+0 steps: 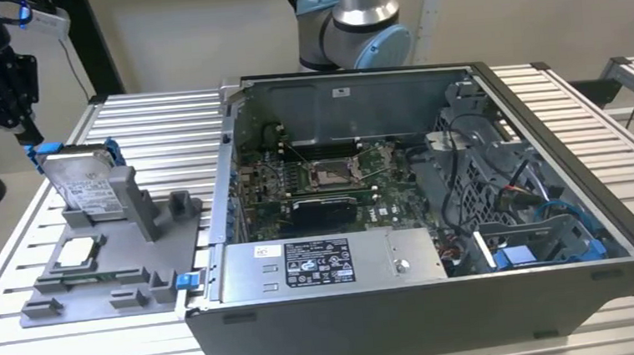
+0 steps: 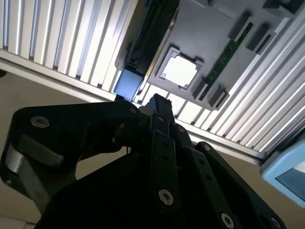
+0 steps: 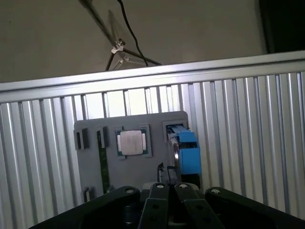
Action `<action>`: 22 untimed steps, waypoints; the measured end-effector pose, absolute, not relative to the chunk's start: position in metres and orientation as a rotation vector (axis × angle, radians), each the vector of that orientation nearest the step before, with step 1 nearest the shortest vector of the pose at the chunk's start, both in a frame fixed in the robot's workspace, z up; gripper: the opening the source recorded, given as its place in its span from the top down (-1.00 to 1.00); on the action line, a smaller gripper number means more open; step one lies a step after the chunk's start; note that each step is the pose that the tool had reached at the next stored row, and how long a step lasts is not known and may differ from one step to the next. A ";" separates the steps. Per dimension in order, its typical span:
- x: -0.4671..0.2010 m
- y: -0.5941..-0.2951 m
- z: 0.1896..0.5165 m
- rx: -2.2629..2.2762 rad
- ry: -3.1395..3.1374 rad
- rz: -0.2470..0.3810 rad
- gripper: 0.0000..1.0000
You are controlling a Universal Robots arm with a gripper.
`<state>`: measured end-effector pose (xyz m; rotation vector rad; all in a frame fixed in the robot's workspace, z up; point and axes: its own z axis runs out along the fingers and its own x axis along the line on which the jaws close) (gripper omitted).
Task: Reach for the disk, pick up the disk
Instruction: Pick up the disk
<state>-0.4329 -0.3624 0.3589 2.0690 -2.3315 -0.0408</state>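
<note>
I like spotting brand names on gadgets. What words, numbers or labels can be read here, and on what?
White label on the disk: print too small to read.
Dark label and small white sticker on the power-supply box: both too small to read.
No other text can be read.

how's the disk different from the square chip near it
The disk stands on edge in a slot; the chip lies flat in a recess. The disk is larger and rectangular with a blue bracket; the chip is small, square and bare. Both are silvery and sit on the grey holder.
</note>
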 end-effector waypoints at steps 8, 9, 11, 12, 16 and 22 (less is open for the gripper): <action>-0.433 -0.362 0.359 2.071 -2.330 -0.041 -1.00; -0.433 -0.362 0.359 2.071 -2.330 -0.041 -1.00; -0.433 -0.362 0.359 2.072 -2.329 -0.041 -1.00; -0.433 -0.362 0.359 2.072 -2.329 -0.041 -1.00; -0.433 -0.362 0.359 2.074 -2.327 -0.041 -1.00; -0.433 -0.362 0.359 2.075 -2.326 -0.041 -1.00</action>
